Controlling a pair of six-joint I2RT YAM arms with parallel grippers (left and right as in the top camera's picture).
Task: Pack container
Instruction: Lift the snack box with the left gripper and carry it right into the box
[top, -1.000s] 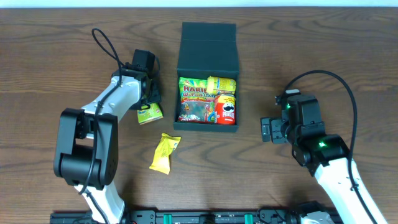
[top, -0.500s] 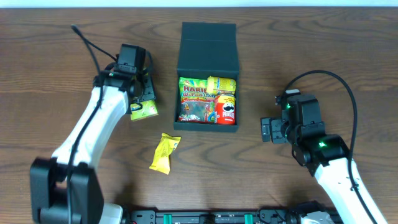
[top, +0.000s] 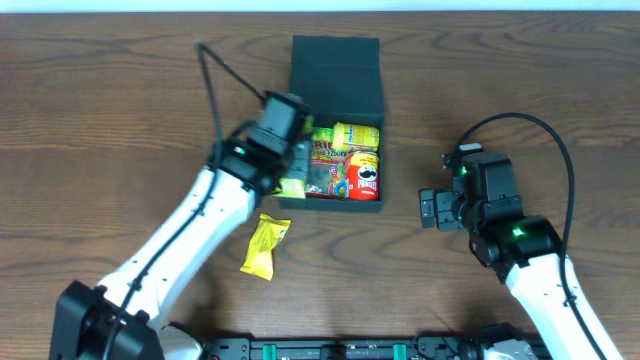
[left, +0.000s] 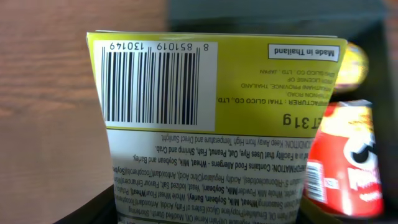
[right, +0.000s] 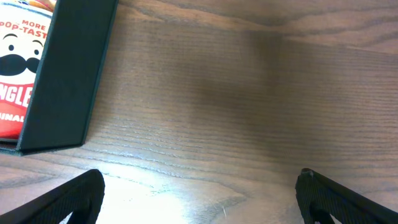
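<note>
Dark wood-grain table (top: 80, 120), glossy.

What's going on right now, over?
Left gripper shut on green carton, at container left edge. Right gripper open, idle. Nothing blocking; yellow packet on table.

Overhead, the left arm (top: 215, 200) covers the left side of the container (top: 335, 70) and much of the gummy bag (top: 325, 178). The left wrist view cuts off the carton (left: 211, 112) at the bottom; the red can (left: 342, 168) behind is blurred.
</note>
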